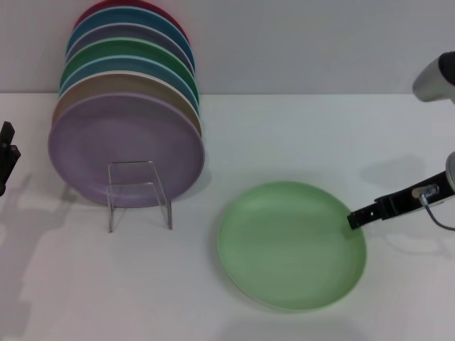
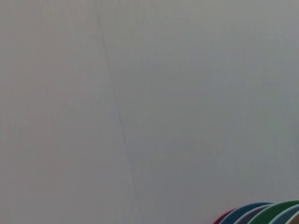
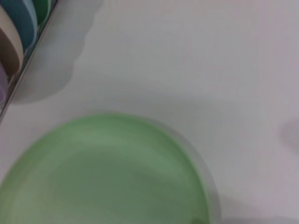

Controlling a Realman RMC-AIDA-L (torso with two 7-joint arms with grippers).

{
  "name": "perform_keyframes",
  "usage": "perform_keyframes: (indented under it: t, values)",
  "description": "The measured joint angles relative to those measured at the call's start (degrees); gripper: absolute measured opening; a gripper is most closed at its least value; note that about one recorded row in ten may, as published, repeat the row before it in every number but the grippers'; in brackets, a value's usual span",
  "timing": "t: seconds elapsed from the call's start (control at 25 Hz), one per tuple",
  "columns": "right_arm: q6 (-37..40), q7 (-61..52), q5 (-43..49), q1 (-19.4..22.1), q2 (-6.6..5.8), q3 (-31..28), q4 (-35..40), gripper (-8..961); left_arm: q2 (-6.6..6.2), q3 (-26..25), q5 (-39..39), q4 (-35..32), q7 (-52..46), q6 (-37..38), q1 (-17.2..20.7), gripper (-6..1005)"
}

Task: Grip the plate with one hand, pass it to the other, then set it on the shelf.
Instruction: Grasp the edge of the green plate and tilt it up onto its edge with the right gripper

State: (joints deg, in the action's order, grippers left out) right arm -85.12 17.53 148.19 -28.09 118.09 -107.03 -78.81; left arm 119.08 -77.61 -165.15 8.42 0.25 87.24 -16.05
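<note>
The plate (image 1: pixel 291 245) lies flat on the white bench (image 1: pixel 85 298), not yet lifted; the grip, the handover and the placing are all judged outstanding. At far left the left end effector (image 1: pixel 7 160) is parked (opening not discernible). The shelf (image 1: pixel 138 193) holds a leaning plate stack (image 1: pixel 126 106), which crowds it. The right end effector (image 1: pixel 355 217) is seen at the plate's rim; whether it has closed cannot be told
</note>
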Motion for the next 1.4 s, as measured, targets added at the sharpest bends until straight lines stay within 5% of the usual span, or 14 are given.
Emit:
perform_keyframes:
  t: [1.12,1.4]
  values:
    - [4.79,1.98,1.35,-4.74,0.53,2.88,11.69,671,0.0,0.09,-0.3,0.27,-0.17,0.0,0.62,799]
    - [4.53,2.1,1.55,-5.04,0.41,3.0,12.39,513,0.0,0.09,-0.35,0.21,-0.17,-0.05,0.41,799]
